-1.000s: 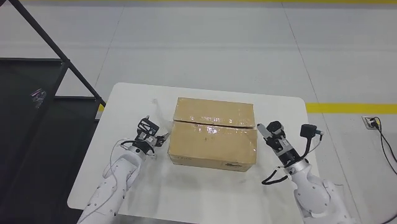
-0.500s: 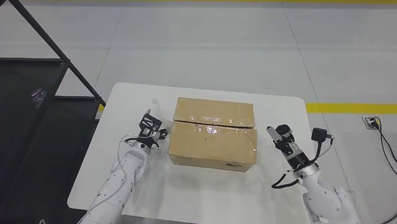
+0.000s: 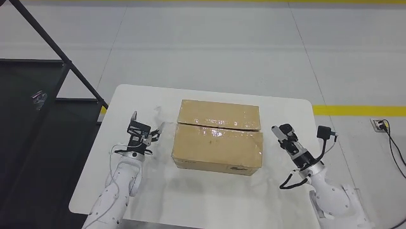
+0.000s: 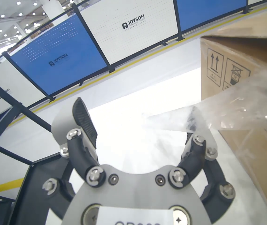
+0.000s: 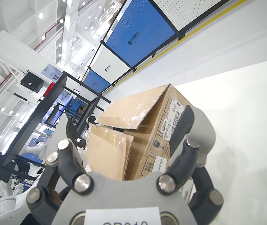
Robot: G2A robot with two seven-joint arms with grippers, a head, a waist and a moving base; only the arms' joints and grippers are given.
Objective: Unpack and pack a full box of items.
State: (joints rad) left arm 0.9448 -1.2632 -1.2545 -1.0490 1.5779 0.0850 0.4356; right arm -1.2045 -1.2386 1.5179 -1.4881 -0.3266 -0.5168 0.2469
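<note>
1. The flaps of the box (image 3: 219,137) lie nearly shut in the top view, so its contents are hidden.
2. In the left wrist view the box runs off the picture's edge, and a crumpled clear film (image 4: 241,99) veils part of its side.
3. The same film covers the tip of one finger (image 4: 200,141) of the left end effector (image 4: 137,108).
4. In the right wrist view the right end effector (image 5: 126,117) hides the box's lower near part, and the gap under the flaps is too dark to show what is inside.
</note>
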